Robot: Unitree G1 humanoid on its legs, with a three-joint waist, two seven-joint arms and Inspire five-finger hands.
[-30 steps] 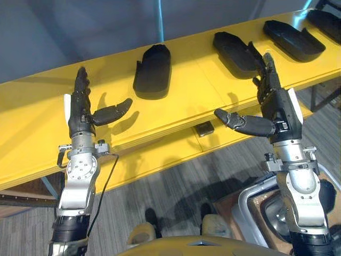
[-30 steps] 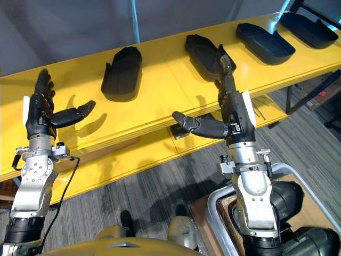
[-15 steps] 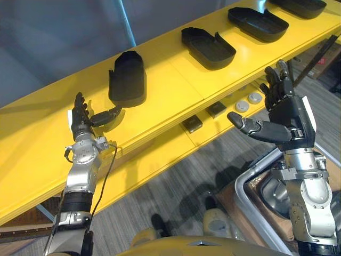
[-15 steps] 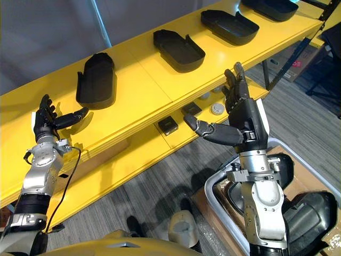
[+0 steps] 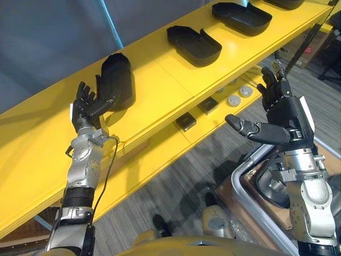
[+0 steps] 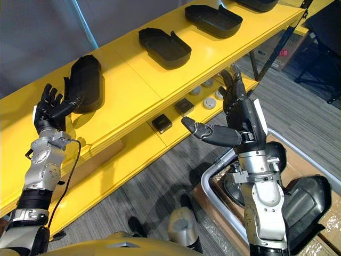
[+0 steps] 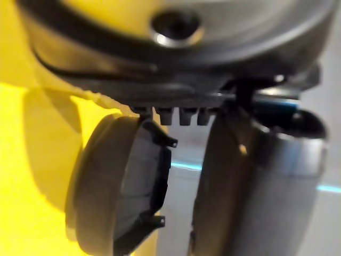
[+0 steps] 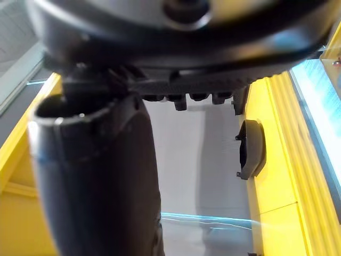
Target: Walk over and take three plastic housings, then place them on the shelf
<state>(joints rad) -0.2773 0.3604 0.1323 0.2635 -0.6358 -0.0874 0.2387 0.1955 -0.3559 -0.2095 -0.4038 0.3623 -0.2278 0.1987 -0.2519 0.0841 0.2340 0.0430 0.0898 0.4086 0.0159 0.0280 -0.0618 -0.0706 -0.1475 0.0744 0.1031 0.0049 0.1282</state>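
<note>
Left robot hand (image 5: 82, 109) hovering open beside nearest plastic housing (image 5: 120, 74) on yellow worktop (image 5: 160, 85); right robot hand (image 5: 282, 117) hovering open, empty. Nothing being carried yet.

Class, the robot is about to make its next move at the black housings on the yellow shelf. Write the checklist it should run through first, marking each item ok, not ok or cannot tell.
1. Reach: ok, the left hand is beside the nearest housing, with its thumb at the housing's near end.
2. Ready to grasp: ok, the left hand is open, fingers spread.
3. Thumb touching that housing: cannot tell.
4. Housing gripped: not ok, no fingers are curled round it.
5. Other hand free: ok, the right hand is open and empty, out in front of the yellow shelf.
6. More pieces available: ok, a second housing and a third housing lie farther along to the right.
</note>
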